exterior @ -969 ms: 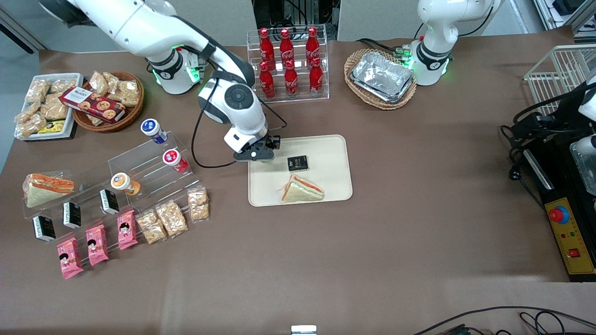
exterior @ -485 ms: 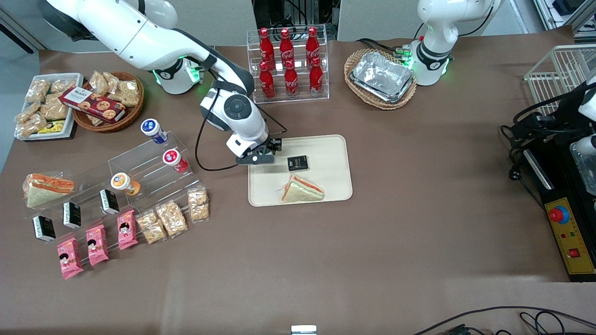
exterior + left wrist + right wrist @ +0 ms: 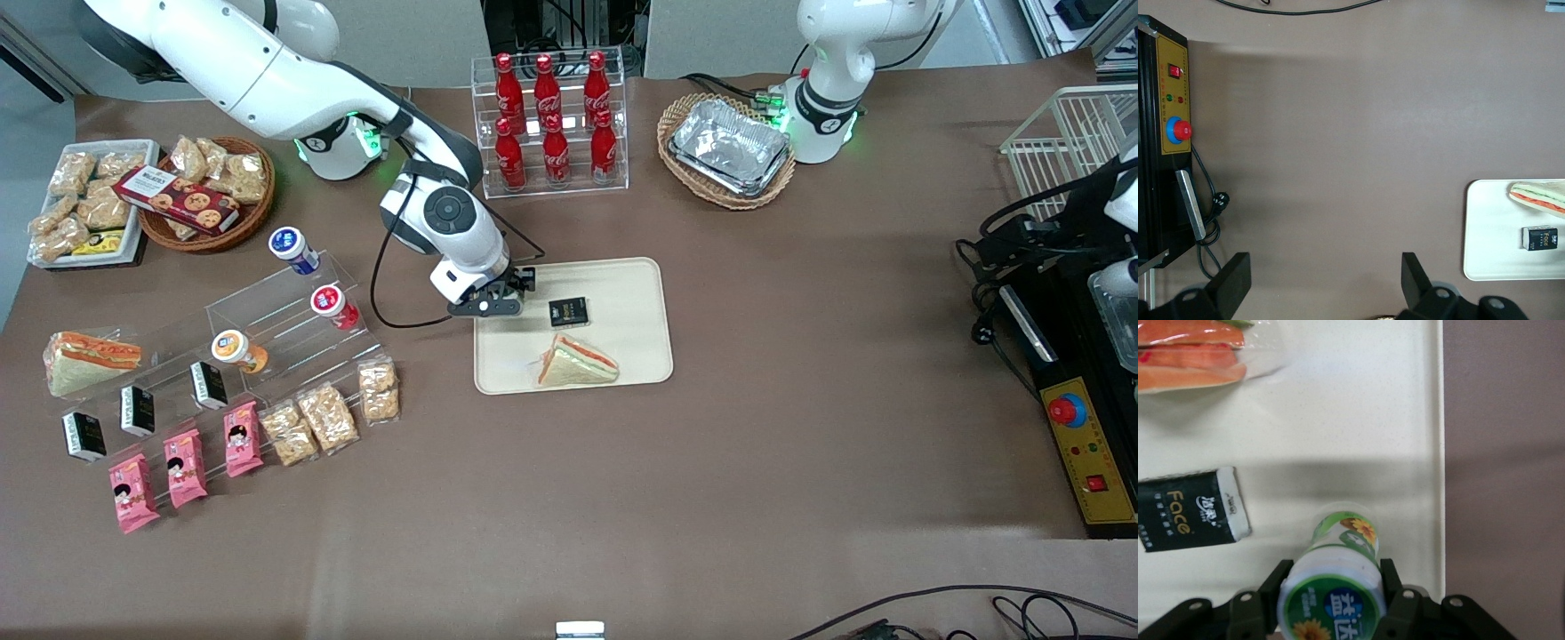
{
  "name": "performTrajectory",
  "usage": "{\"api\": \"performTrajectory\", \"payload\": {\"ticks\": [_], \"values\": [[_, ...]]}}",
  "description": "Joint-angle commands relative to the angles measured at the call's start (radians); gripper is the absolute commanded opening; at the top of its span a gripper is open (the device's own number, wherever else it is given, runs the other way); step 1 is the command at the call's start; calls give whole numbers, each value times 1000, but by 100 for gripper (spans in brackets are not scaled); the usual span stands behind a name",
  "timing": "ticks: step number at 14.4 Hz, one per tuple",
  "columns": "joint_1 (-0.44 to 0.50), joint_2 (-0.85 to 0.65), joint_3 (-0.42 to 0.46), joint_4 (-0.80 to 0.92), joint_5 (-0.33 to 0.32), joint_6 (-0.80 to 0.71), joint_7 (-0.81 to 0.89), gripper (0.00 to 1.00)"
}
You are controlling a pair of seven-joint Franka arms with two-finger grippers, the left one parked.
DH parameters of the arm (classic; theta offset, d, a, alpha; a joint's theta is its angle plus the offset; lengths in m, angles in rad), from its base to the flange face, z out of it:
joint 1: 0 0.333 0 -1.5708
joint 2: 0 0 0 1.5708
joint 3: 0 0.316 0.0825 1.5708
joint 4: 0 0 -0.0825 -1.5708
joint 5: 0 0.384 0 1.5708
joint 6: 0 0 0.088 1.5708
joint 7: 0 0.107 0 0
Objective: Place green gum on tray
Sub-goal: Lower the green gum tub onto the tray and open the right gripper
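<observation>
The green gum [image 3: 1338, 573], a small bottle with a green body and a white lid, stands lid-up between the fingers of my right gripper [image 3: 1335, 585], which is shut on its lid. The bottle's base is at the surface of the cream tray [image 3: 1358, 420], close to the tray's rim. In the front view the gripper [image 3: 491, 305] is over the corner of the tray [image 3: 631, 302] nearest the working arm, and it hides the gum.
On the tray lie a black packet [image 3: 568, 311] beside the gripper and a wrapped sandwich [image 3: 576, 363] nearer the camera. A cola bottle rack [image 3: 551, 124] stands farther back. An acrylic stand [image 3: 293, 302] with bottles and snack packets lies toward the working arm's end.
The gripper has shifted slightly toward the camera and come lower over the tray corner. The green bottle under it is still hidden in the front view.
</observation>
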Motion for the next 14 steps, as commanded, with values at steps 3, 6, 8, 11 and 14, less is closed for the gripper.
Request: {"api": "performTrajectory", "payload": {"ticks": [3, 6, 8, 11, 14], "values": [[9, 19, -11, 2, -35, 28, 28, 100], [-3, -55, -6, 3, -32, -15, 19, 100], [-3, -161, 11, 23, -20, -148, -23, 100], [-2, -275, 17, 159, 151, -414, -190, 100], [-3, -362, -20, 340, 275, -709, -350, 100]]}}
